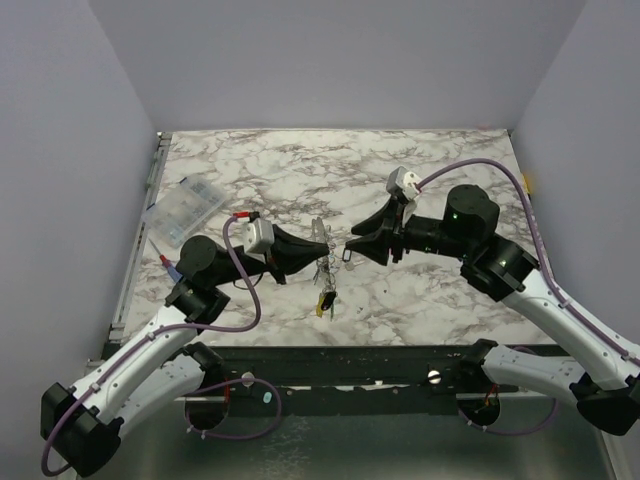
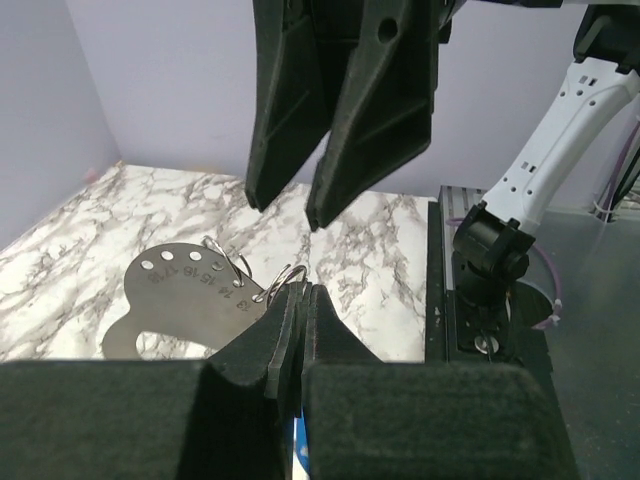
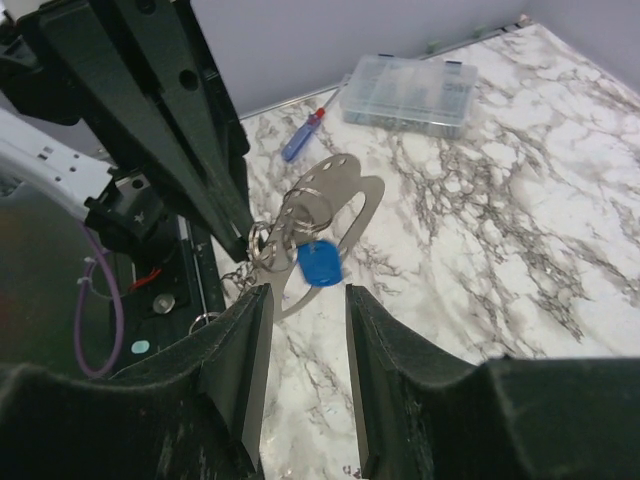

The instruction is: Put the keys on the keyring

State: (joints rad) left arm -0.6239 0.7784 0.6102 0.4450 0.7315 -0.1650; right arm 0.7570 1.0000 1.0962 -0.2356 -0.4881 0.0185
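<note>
My left gripper (image 1: 325, 248) is shut on the keyring (image 2: 285, 279), a thin wire loop that sticks out of its fingertips. From the ring hang a flat silvery plate with numbered holes (image 2: 185, 300) and the keys (image 1: 324, 287), one with a yellow head. In the right wrist view a blue-headed key (image 3: 320, 263) dangles, blurred, from the ring (image 3: 262, 240) under the left fingers (image 3: 200, 150). My right gripper (image 3: 305, 300) stands open just in front of the blue key, with nothing between its fingers. From above, the right gripper (image 1: 349, 247) sits close to the right of the left one.
A clear plastic compartment box (image 1: 187, 210) lies at the table's left edge, with a small blue-and-red screwdriver (image 1: 170, 265) nearer the left arm. Both show in the right wrist view, the box (image 3: 410, 92) and the screwdriver (image 3: 303, 135). Purple cables loop along both arms.
</note>
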